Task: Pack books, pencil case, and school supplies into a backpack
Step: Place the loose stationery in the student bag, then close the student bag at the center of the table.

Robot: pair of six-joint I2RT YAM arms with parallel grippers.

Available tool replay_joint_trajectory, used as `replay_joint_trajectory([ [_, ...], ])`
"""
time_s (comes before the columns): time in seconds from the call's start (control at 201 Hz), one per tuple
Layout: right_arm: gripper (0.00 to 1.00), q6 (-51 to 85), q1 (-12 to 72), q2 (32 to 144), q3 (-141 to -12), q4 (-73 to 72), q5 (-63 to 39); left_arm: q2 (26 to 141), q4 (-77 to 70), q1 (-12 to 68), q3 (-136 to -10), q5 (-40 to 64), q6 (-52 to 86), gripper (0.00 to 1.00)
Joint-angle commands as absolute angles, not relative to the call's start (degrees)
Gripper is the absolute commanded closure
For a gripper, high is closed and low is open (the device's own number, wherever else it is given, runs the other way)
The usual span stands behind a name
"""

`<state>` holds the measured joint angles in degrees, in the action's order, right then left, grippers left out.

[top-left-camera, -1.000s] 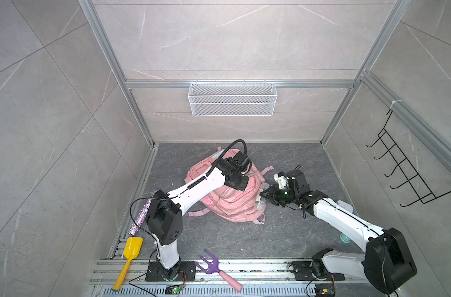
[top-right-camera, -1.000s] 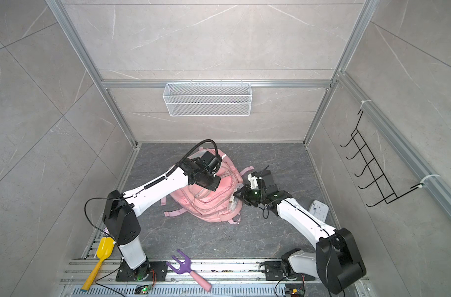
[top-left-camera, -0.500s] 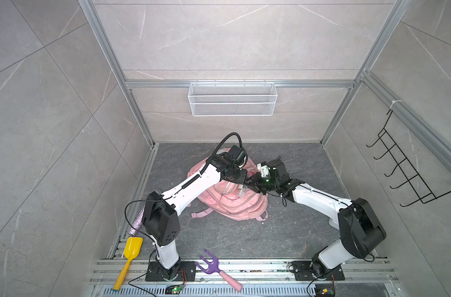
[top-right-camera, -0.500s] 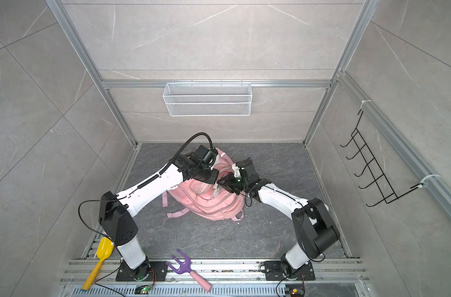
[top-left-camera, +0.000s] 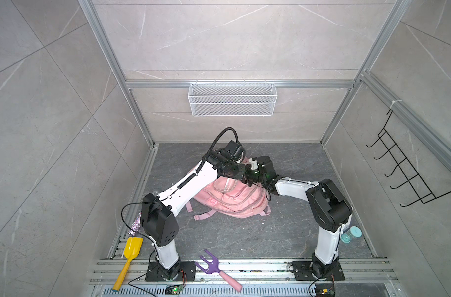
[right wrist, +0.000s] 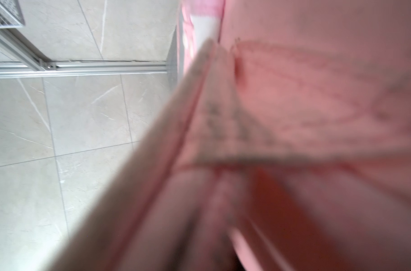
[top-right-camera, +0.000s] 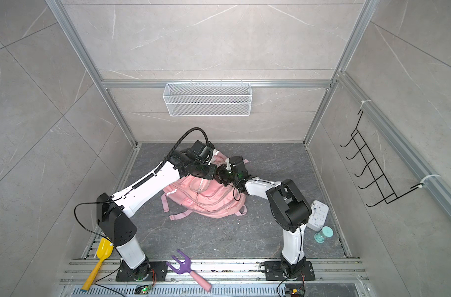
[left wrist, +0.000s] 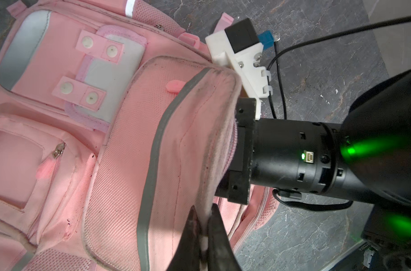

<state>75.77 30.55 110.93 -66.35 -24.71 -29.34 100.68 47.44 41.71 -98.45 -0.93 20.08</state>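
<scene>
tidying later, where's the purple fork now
In both top views the purple plastic fork with pink handle lies on the front metal rails beside the left arm's base.

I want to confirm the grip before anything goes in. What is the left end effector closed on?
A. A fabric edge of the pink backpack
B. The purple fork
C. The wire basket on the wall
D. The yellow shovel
A: in the left wrist view the left end effector pinches a lifted fabric edge of the backpack between its two dark fingers.
</scene>
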Motion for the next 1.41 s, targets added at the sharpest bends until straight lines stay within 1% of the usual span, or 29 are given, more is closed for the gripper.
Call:
replay_joint_trajectory([
  [0.0,0.83,77.07,32.07,113.77,-70.92,-23.72,-29.65,97.9,41.56,42.74,-103.31,4.11,21.28,1.0],
  [0.119,0.67,70.72,32.55,114.27,-75.63,-11.88,-30.57,97.73,42.16,42.71,-103.31,3.21,20.89,1.0],
  [0.214,0.5,65.67,32.52,112.91,-77.03,-4.81,-29.42,97.39,42.54,42.57,-103.32,2.73,20.57,1.0],
  [0.239,0.47,63.95,32.52,112.54,-77.81,-2.41,-29.08,97.33,42.54,42.54,-103.28,2.77,20.47,1.0],
  [0.314,0.41,59.28,32.52,111.95,-80.5,3.56,-28.08,97.21,42.58,42.49,-103.25,2.81,20.22,1.0],
  [0.403,0.36,55.49,32.52,110.6,-82.46,8.48,-26.82,97.12,42.7,42.37,-103.01,2.82,19.89,1.0],
  [0.543,0.34,50.19,32.43,107.1,-83.52,15.08,-23.66,97.2,42.41,41.94,-102.25,2.42,19.73,1.0],
  [0.722,0.35,45.99,32.18,102.42,-81.45,21.26,-19.34,99.34,41.07,41.41,-102.4,3.79,19.95,1.0],
  [0.961,0.38,42.47,31.08,92.35,-71.82,24.35,-14.37,105.66,40.8,41.38,-106.86,5.45,20.54,1.0],
  [1.03,0.38,41.48,29.8,89.75,-69.4,25.37,-14.45,108.13,41.31,41.32,-108.73,5.83,20.89,1.0],
  [1.2,0.44,39.45,27.12,82.59,-63.31,26.65,-14.22,112.04,40.39,41.33,-110.87,8.16,21.78,1.0],
  [1.334,0.44,38.32,26.99,78.37,-61.02,28.59,-13.62,114.94,39.65,41.57,-112.45,10.77,23.2,1.0],
  [1.369,0.44,38.39,27.05,77.57,-60.04,28.41,-14.0,115.45,39.68,41.73,-112.79,11.15,23.33,0.95],
  [1.404,0.44,38.41,26.99,76.76,-59.1,28.1,-14.32,115.78,39.66,41.91,-112.97,11.24,23.36,0.85],
])
